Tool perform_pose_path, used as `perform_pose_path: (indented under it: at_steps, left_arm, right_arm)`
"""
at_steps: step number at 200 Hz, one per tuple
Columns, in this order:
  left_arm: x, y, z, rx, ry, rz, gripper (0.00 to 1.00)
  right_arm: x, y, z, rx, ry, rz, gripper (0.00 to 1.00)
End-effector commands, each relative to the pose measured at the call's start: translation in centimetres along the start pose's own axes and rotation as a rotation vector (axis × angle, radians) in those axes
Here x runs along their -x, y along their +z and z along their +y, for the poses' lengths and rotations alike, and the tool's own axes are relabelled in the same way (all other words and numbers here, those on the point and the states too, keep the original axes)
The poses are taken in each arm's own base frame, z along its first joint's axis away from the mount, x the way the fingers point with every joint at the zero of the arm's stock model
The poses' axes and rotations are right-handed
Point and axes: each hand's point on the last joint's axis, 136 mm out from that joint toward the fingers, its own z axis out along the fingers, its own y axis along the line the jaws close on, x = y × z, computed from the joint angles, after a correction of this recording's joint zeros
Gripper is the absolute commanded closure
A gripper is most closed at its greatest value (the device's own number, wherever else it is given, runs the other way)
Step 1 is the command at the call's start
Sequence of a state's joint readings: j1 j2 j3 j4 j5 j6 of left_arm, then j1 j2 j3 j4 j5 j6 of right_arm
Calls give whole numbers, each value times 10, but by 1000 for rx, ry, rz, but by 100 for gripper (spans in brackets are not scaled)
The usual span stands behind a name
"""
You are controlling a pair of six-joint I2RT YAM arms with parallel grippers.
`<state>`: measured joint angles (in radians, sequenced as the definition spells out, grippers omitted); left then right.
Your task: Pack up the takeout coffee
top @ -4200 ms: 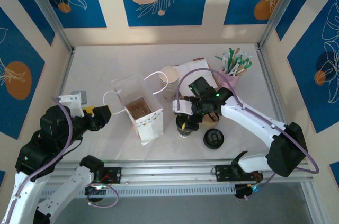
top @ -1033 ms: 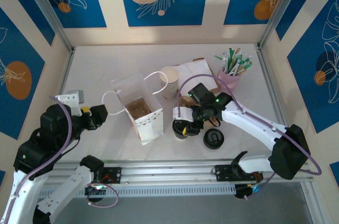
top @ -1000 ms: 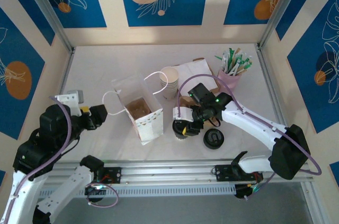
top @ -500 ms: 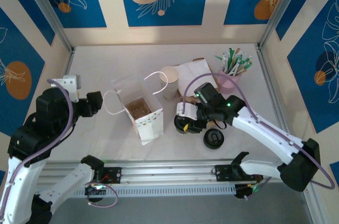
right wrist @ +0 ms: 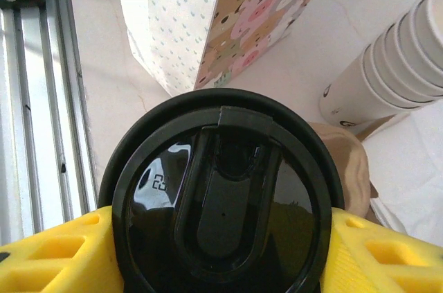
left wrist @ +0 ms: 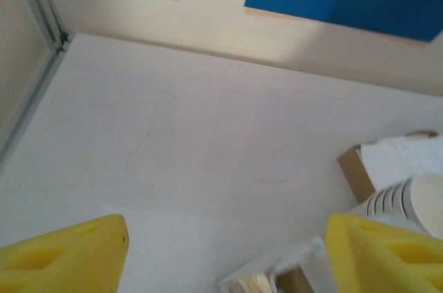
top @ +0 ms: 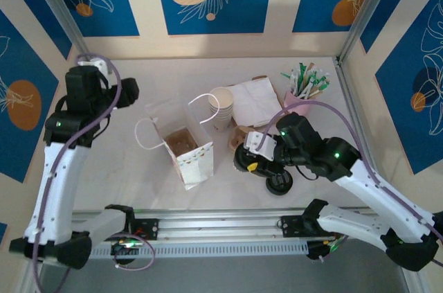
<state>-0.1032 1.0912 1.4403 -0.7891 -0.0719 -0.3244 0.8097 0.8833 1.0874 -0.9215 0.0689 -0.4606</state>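
Note:
The takeout coffee [right wrist: 225,210], a cup under a round black lid, sits between the yellow fingers [right wrist: 55,255] of my right gripper [top: 248,161], which is shut on it. In the top view the coffee [top: 243,160] hangs just right of the open white paper bag [top: 184,145]. In the right wrist view the bag's patterned side [right wrist: 228,16] stands just beyond the lid. My left gripper [top: 131,91] is raised at the back left, behind the bag. It is open, its fingers [left wrist: 62,255] wide apart over bare table.
A stack of cream cups without lids [top: 221,108] lies behind the coffee, with white napkins [top: 253,94] beside it. A pink cup of stirrers [top: 302,91] stands at the back right. A flat black lid [top: 279,182] lies at the front, near the rail [top: 228,224].
The left arm has risen and swung from the front left to the back left. The right arm has lifted and drawn the coffee slightly right, now gripped.

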Motion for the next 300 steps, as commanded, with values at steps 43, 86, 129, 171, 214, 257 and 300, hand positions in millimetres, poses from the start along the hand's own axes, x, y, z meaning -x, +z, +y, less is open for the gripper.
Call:
perform_pose_path:
  at_steps: [43,86,129,171,214,257,300]
  left_arm:
    - [-46,99,0,-264,-336,223,35]
    - [-112,135,14,-247,-389,343,36]
    - [-164,153,25,-216,-436,447,37]
    - [-196,157,23,-240,-470,502,38]
    - [-214,157,20,-243,-473,532,38]
    - [-223,147,25,-203,-479,521,38]
    - [-244,138,29,-170,-472,552,38]
  right_arm:
    - [34,-44,-10,-65,132,-108,56]
    - [50,-57,-12,-67,176,-173,56]
    - [70,-77,-12,-59,228,-259,56]
    - [94,-91,-16,-33,319,-322,58]
    - [120,-93,-19,18,378,-371,63]
    - [142,-81,-25,52,434,-365,69]
    - [149,-65,-38,8,471,-307,71]
